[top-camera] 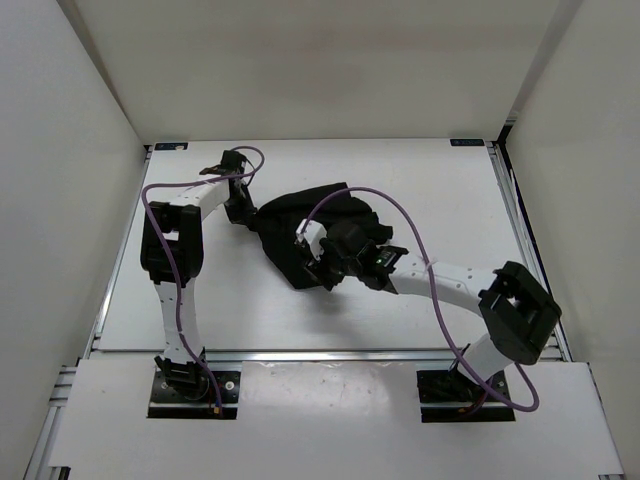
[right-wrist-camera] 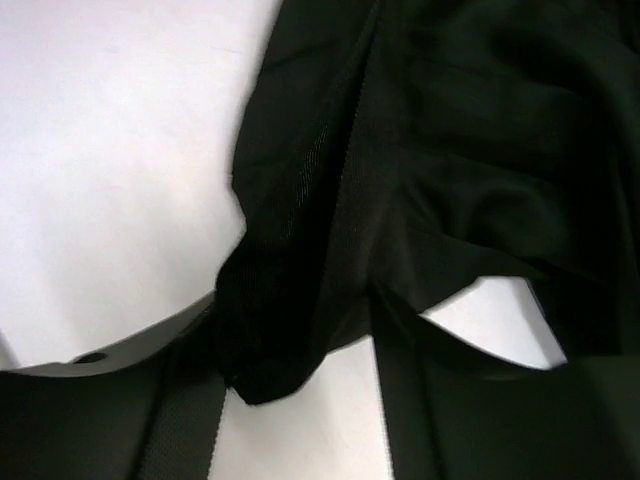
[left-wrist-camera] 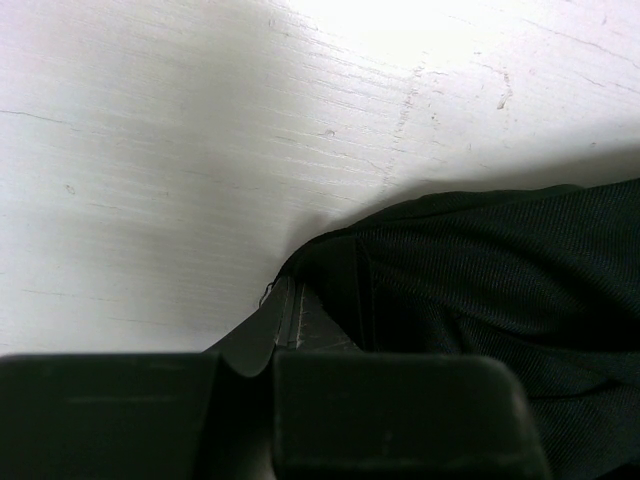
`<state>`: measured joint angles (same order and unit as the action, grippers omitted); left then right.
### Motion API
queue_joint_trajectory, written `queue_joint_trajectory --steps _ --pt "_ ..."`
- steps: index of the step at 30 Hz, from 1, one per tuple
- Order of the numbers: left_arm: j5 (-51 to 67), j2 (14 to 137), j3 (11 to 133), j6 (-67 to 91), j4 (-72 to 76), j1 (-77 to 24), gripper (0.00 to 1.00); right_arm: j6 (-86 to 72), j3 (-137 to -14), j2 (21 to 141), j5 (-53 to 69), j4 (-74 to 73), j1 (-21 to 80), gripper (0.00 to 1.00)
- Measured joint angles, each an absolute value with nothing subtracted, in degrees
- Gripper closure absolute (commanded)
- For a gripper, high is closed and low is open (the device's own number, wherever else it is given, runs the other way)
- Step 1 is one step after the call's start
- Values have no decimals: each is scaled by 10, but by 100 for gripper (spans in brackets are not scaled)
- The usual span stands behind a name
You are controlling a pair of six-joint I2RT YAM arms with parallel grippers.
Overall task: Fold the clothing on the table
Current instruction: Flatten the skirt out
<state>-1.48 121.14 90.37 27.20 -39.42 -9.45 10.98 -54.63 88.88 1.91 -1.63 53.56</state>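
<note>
On white table (walled): clothing bunched; L gripper pinches edge, R gripper agape round fold.

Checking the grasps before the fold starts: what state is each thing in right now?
clothing: crumpled in a heap, not folded
left tool: shut on the clothing's edge
right tool: open, a bunch of clothing between its fingers

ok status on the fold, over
left pincer shut on clothing edge. right pincer open, straddling a bunched fold. clothing crumpled, not folded. nothing blocking.
</note>
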Motion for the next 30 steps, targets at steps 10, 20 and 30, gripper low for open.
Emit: queue_joint_trajectory --steps 10,20,30 --pt "3 1210 902 269 -392 -88 100 88 -553 875 -10 -38 456 100" --pt "223 1105 901 274 -342 -77 100 -4 -765 889 89 -202 256 100" --pt "389 998 1004 341 -235 -68 100 -18 -990 978 105 -347 180 100"
